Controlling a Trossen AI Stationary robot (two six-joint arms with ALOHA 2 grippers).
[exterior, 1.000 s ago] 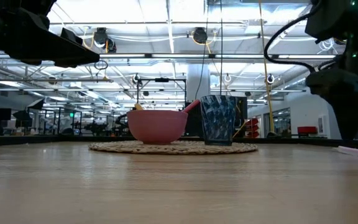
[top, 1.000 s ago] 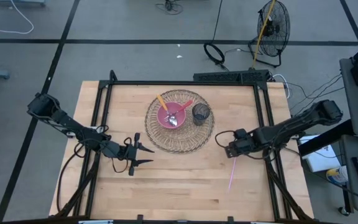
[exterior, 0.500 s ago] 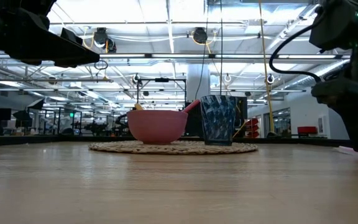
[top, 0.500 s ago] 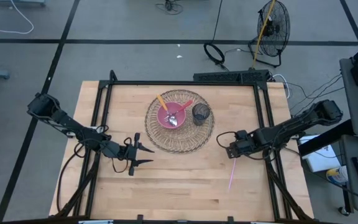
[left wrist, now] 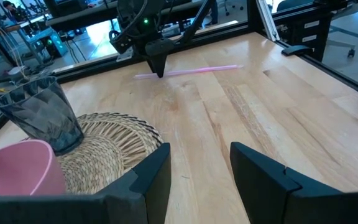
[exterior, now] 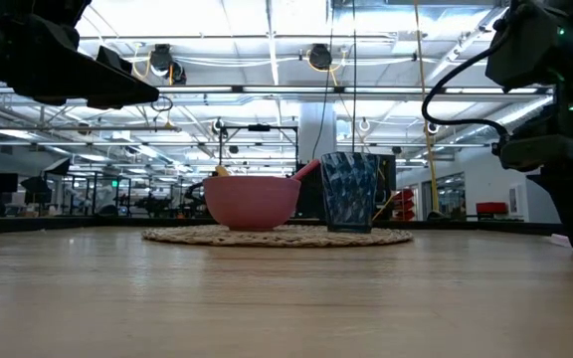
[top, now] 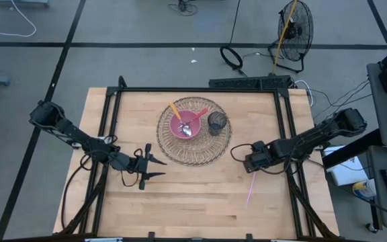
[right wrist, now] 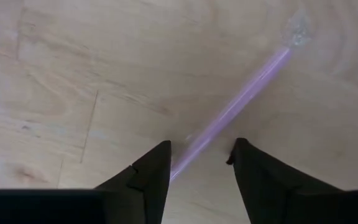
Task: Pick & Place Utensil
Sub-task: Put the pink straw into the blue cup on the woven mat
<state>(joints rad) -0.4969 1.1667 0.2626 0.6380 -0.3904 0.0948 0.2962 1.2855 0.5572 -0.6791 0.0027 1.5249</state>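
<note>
A thin pink straw (top: 250, 188) lies flat on the wooden table, toward its right near part. My right gripper (top: 248, 164) points down over the straw's far end. In the right wrist view it (right wrist: 197, 165) is open, one finger on each side of the straw (right wrist: 241, 96). The left wrist view shows the same gripper (left wrist: 158, 70) low at the straw (left wrist: 191, 71). My left gripper (top: 154, 168) is open and hovers left of the woven placemat (top: 195, 151). On the mat stand a pink bowl (top: 185, 123) and a dark glass cup (top: 217, 122).
The bowl holds a metal spoon (top: 188, 129) and orange and red utensils (top: 175, 109). A black frame (top: 193, 89) runs along the table's edges. Bare wood spreads across the near half of the table (top: 193, 202). Beyond the far edge stand a fan (top: 294, 23) and cables.
My right gripper has come down toward the straw and shifted slightly toward the table's near edge. The straw, the bowl, the cup and my left arm have stayed where they were.
</note>
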